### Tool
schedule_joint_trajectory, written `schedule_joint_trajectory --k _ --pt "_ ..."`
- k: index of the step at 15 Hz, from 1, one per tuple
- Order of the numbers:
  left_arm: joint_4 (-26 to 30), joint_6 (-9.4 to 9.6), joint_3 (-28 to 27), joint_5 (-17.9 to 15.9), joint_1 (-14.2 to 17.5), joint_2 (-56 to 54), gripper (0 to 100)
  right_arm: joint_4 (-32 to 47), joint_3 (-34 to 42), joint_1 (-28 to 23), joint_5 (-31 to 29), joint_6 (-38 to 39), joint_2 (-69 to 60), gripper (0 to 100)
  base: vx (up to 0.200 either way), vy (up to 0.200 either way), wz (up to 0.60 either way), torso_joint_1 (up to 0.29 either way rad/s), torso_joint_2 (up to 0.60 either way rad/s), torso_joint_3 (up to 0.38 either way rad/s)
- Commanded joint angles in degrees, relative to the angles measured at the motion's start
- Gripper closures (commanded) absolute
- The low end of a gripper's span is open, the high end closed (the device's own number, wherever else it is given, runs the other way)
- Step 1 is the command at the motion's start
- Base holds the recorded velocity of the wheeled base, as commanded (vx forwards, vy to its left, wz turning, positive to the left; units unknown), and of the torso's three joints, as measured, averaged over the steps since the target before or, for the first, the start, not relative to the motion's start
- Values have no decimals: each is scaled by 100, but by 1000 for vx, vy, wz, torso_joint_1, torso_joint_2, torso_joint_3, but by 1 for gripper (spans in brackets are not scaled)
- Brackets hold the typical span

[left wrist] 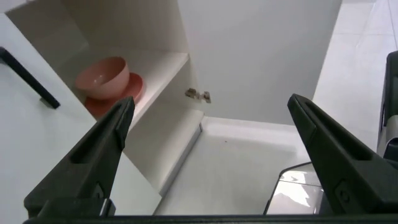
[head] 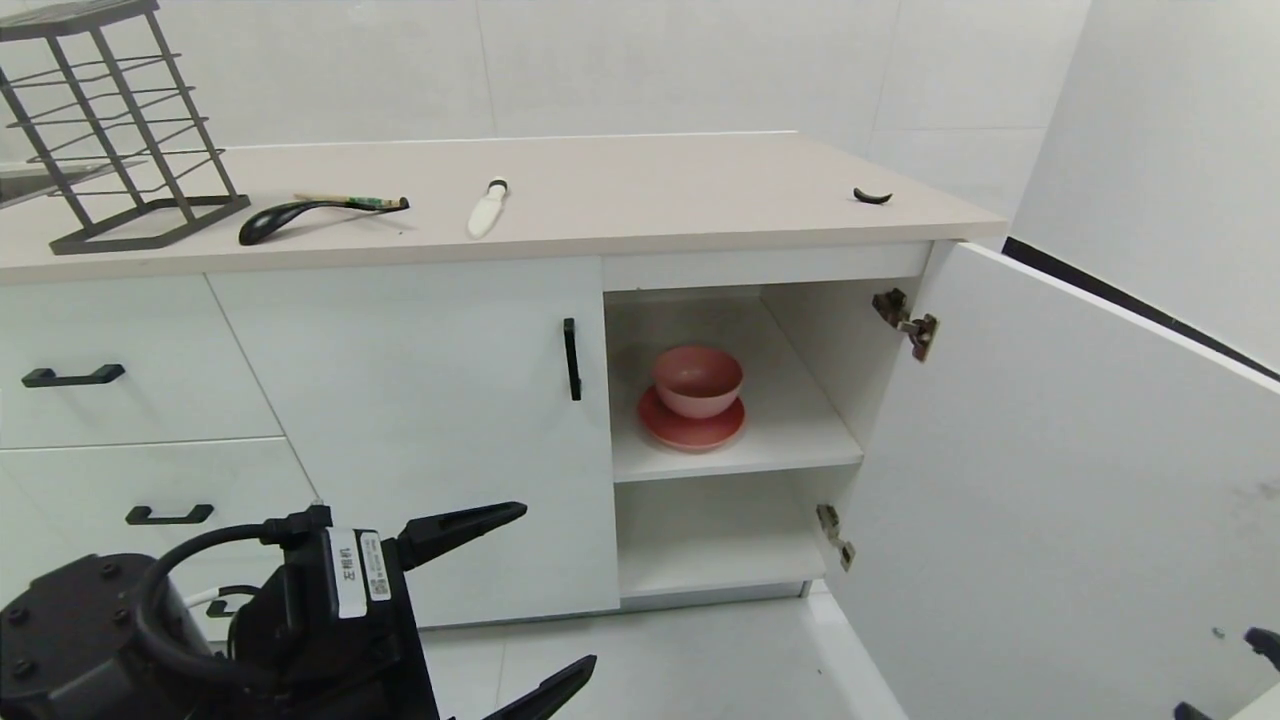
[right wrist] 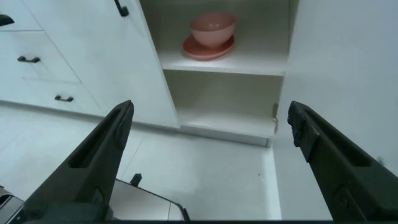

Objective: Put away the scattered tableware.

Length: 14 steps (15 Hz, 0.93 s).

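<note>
Currently, the left claw (head: 560, 585) hangs low in front of the closed cabinet door (head: 430, 420). Its jaws are spread wide and grip nothing. The right claw (right wrist: 210, 109) is likewise spread wide and empty. It is positioned low, facing the open cabinet compartment.

Stored tableware:
- A pink bowl (head: 697, 378) sits on a red plate (head: 692, 428) on the upper shelf (head: 790, 440) of the open compartment.
- This stack lies above the left claw and to its right, well apart from its fingertips. In the left wrist view, the bowl (left wrist: 102, 73) and plate (left wrist: 135, 86) appear beyond one finger (left wrist: 99, 155).
- From the right claw, the bowl (right wrist: 212, 28) and plate (right wrist: 208, 50) lie ahead and higher up, beyond the gap between the jaws.

Scattered tableware, all on the countertop (head: 640, 170), above and well apart from both claws:
- A black spoon (head: 290, 215) lies above the left claw, with chopsticks (head: 350, 200) touching its handle.
- A white utensil (head: 487, 210) with a dark tip lies almost straight above the left claw; its exact type cannot be determined.
- A small black curved piece (head: 872, 196) lies near the countertop's right end, above the open compartment.

Other items: a dark wire rack (head: 110, 130) stands at the countertop's left end. The open door (head: 1050, 480) swings out to the right of the left claw.
</note>
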Motion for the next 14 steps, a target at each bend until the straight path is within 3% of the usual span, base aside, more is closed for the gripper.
schedule_joint_trajectory --k 1,3,5,8,10,11,14 --pt "-6 8 0 -1 -12 3 0 431 -70 -695 274 -30 -1263 0 -200 0 0 7 7 -2" --pt "-6 8 0 140 -12 12 0 458 -149 -1275 494 -21 -1684 0 -200 -100 0 5 2 0" --pt "-6 -1 0 149 -3 12 0 466 -185 -1539 556 -12 -1975 0 -200 -200 0 -2 0 9" --pt "-6 8 0 492 120 267 0 976 -273 -1697 520 -12 -2150 0 0 -200 0 -1 1 4" --pt "-6 8 0 500 94 258 0 1187 -308 -1697 512 -21 -2150 0 0 -200 0 7 2 0" --pt "-6 8 0 500 76 249 0 1214 -308 -1697 512 -30 -2133 100 0 -200 0 2 2 2" --pt "-6 8 0 500 67 231 0 1249 -422 -1706 520 -38 -1992 100 0 -200 0 4 5 1"
